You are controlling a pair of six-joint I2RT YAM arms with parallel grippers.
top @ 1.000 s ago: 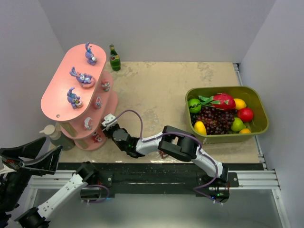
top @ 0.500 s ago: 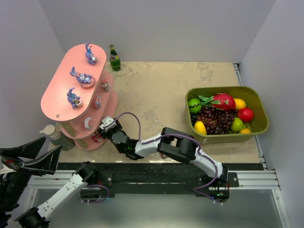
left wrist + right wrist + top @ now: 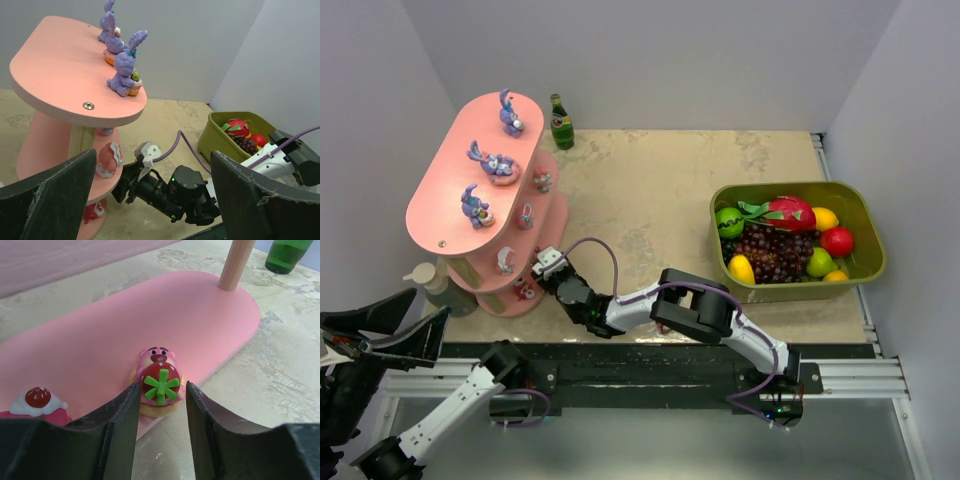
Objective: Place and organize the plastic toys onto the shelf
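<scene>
The salmon-pink shelf (image 3: 440,205) stands at the table's left; three purple bunny toys (image 3: 477,205) sit on its top tier and small pink and red toys on the lower tiers. My right gripper (image 3: 542,268) reaches the bottom tier (image 3: 100,340). It is closing on a pink bear toy with a red strawberry and green leaves (image 3: 159,380), which rests at the tier's near edge. A red-and-white toy (image 3: 37,400) sits beside it to the left. My left gripper (image 3: 154,155) is wide open and empty, held off the table's front left (image 3: 395,330).
A green bottle (image 3: 561,122) stands behind the shelf. A pale dispenser bottle (image 3: 435,282) stands at the shelf's near left. The olive-green tub (image 3: 865,225) of fake fruit is at the right. A wooden shelf post (image 3: 235,262) rises beyond the bear.
My right gripper has barely moved at the shelf's bottom tier during the last second. The left arm has not moved.
</scene>
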